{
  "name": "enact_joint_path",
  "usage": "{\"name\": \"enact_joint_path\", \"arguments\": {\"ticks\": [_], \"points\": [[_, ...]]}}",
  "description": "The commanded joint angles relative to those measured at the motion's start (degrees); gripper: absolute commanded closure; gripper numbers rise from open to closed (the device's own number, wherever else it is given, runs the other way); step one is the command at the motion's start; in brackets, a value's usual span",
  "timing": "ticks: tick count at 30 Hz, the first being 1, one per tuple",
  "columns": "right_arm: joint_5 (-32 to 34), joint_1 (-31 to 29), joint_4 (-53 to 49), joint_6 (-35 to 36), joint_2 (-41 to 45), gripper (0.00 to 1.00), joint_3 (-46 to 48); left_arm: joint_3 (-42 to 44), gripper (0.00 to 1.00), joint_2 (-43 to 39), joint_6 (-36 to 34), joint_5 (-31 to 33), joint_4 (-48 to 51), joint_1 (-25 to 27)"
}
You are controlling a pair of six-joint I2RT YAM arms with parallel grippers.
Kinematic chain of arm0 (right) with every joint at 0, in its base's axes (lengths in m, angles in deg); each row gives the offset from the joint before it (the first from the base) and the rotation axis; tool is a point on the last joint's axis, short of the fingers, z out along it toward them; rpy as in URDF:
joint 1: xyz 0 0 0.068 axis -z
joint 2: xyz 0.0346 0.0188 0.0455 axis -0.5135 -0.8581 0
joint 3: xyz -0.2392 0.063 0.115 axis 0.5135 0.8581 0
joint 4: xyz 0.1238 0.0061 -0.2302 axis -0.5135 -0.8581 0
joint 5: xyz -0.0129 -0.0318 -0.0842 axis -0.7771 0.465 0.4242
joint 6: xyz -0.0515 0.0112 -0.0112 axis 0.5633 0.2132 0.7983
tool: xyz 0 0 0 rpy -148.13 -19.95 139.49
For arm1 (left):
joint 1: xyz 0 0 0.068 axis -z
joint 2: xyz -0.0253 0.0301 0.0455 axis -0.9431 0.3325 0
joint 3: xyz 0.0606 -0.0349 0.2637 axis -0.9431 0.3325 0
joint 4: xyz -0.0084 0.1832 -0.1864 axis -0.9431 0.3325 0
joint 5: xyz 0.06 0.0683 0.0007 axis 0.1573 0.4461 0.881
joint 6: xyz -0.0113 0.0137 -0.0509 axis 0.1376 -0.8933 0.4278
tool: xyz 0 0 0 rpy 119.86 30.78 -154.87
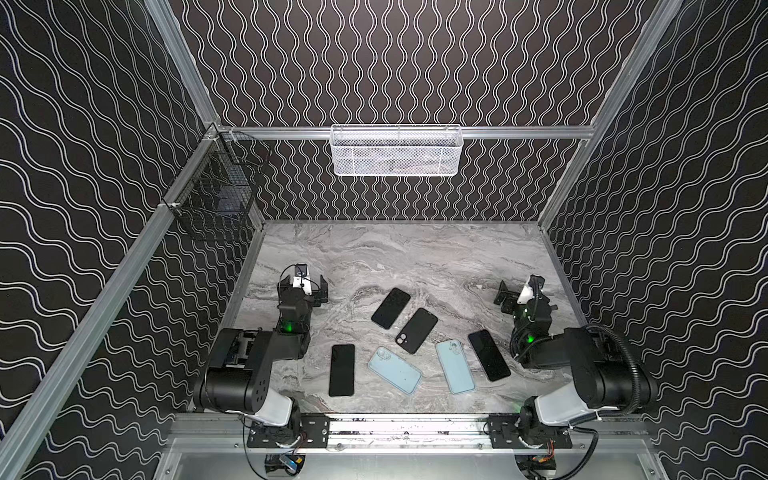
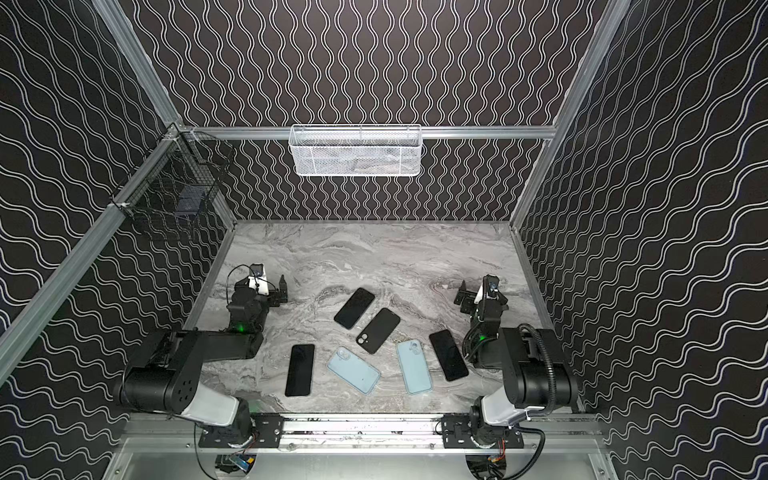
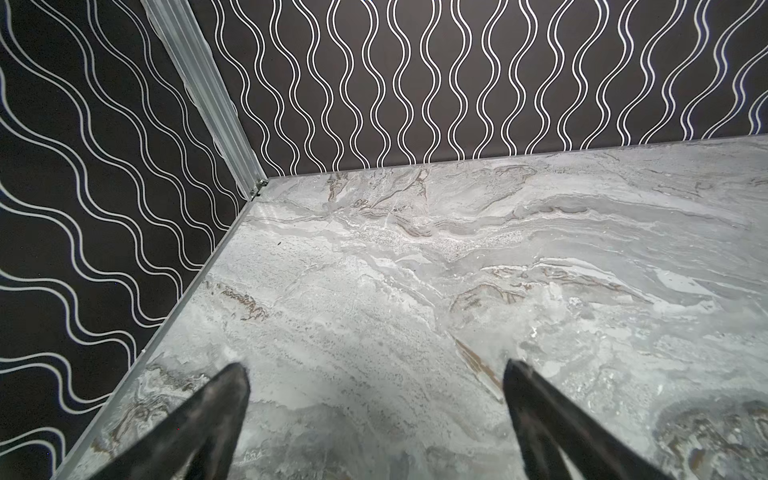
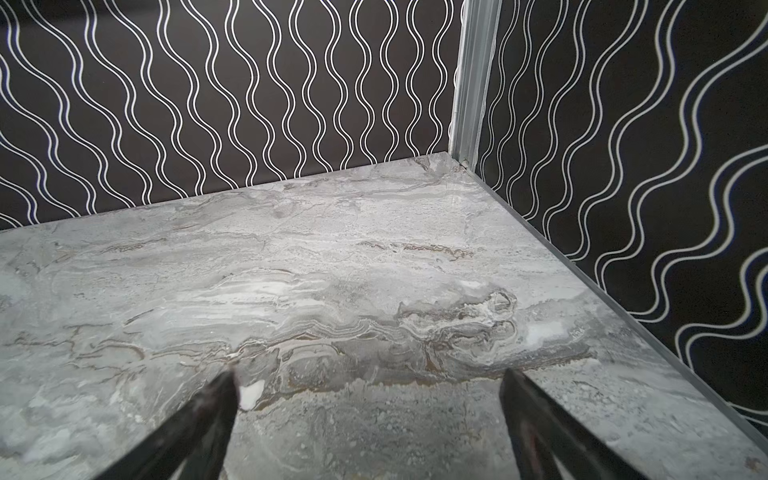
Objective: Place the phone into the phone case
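Phone (image 1: pixel 341 370), a black glass-faced rectangular slab and one of three alike, lies flat on the grey marbled tabletop (image 1: pixel 415 257), near a pale blue plastic phone case (image 1: pixel 394 370). It is not yet picked up.

Judgement: pinch across the long edges, keep level, seat one corner first.

Left gripper (image 3: pixel 374 365) and right gripper (image 4: pixel 369 370): jaws spread wide, empty, over bare tabletop.

Both top views, near-identical: high at front, looking down on whole table (image 1: pixel 415 257). Wrist views: low, close; left faces left back corner (image 3: pixel 254 192), right faces right back corner (image 4: pixel 463 162).
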Motion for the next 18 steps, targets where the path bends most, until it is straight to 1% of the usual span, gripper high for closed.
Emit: {"name": "enact_joint_path", "arguments": {"ticks": [1, 15, 18], "points": [[-0.06, -0.03, 1.35, 0.23, 0.04, 0.00, -0.01, -0.08, 0.01, -0.06, 0.15, -0.05, -1.89, 0.06], [-0.14, 0.00, 1.40, 0.19, 0.03, 0.00, -0.02, -0.10, 0.01, -0.06, 0.12, -0.05, -1.84, 0.06], [-0.14, 0.02, 1.40, 0.24, 0.06, 0.00, -0.02, -0.42, 0.01, -0.14, 0.45, -1.19, -1.13, -0.36]]}}
